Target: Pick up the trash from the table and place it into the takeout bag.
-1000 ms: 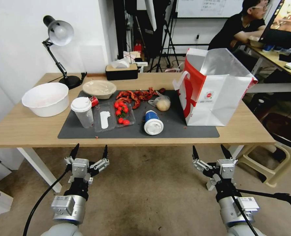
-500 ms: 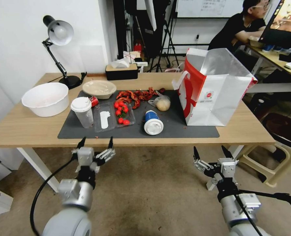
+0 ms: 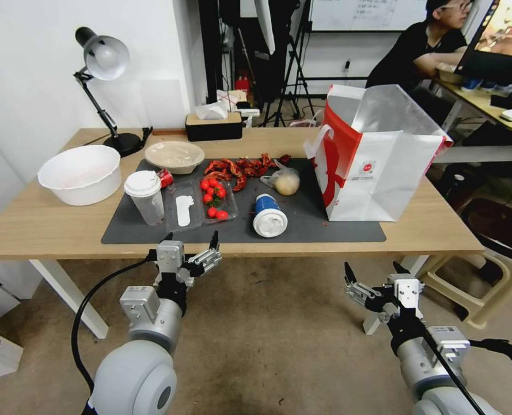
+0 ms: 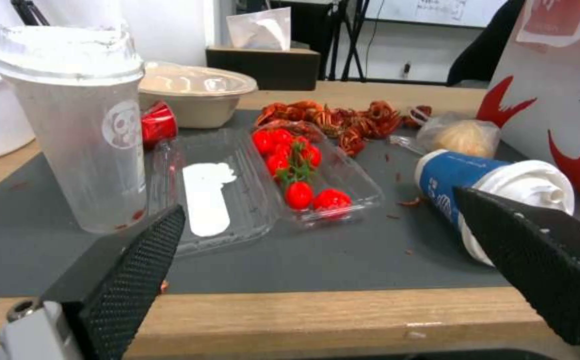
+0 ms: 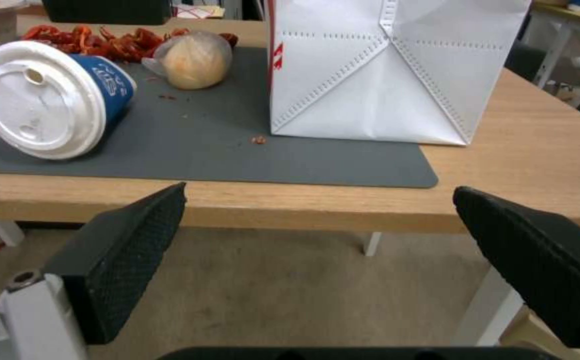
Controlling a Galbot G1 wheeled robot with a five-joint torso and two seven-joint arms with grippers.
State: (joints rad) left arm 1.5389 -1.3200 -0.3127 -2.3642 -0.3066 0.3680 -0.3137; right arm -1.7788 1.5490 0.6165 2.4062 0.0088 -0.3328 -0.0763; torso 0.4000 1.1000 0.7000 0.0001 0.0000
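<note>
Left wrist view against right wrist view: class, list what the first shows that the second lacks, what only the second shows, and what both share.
Left wrist alone: the shallow beige bowl, the open left tool. Right wrist alone: the takeout bag's folded front, the floor below, the open right tool. Shared: the cherry tomatoes, the blue cup lying on its side, the knotted bag, the grey mat.

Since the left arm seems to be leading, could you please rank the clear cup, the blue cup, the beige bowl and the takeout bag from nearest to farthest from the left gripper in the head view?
From the left gripper, open at the table's near edge:
1. Clear cup, just beyond, slightly left.
2. Blue cup, lying on its side, to the right.
3. Beige bowl, at the mat's far edge.
4. Takeout bag, far right.
</note>
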